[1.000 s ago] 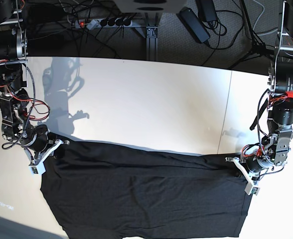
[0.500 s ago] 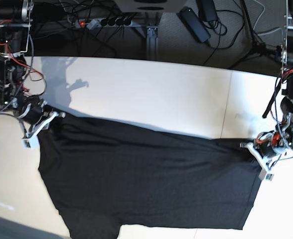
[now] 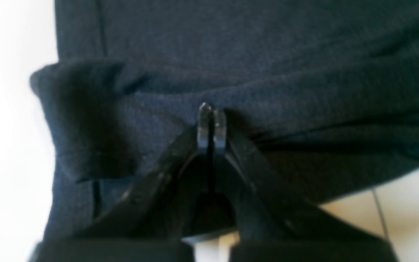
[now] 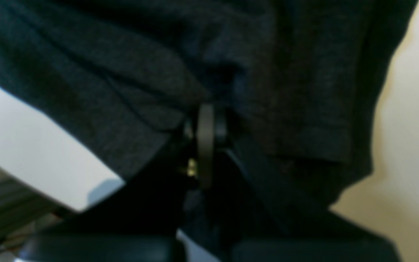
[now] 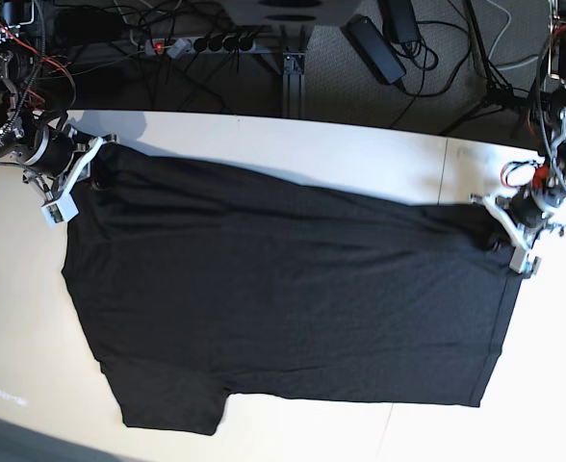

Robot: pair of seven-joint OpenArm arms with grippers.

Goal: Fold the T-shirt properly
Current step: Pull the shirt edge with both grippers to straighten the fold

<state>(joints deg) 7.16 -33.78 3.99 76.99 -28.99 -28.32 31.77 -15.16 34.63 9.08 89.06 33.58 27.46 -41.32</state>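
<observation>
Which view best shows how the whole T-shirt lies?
The base view: the T-shirt spreads across the table. Each wrist view shows blurred black cloth pinched at its pincer, left pincer and right pincer.

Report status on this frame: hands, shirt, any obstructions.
Left hand shut on T-shirt corner; right hand shut on opposite corner. Shirt spread across table, far edge raised. Nothing in the way.

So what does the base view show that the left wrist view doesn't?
Only the base view shows the whole shirt spread across the table, the right gripper at its far corner, and cables on the floor. Only the left wrist view shows the left gripper up close, jaws shut on a bunched fold. Both show black fabric on the pale tabletop.
</observation>
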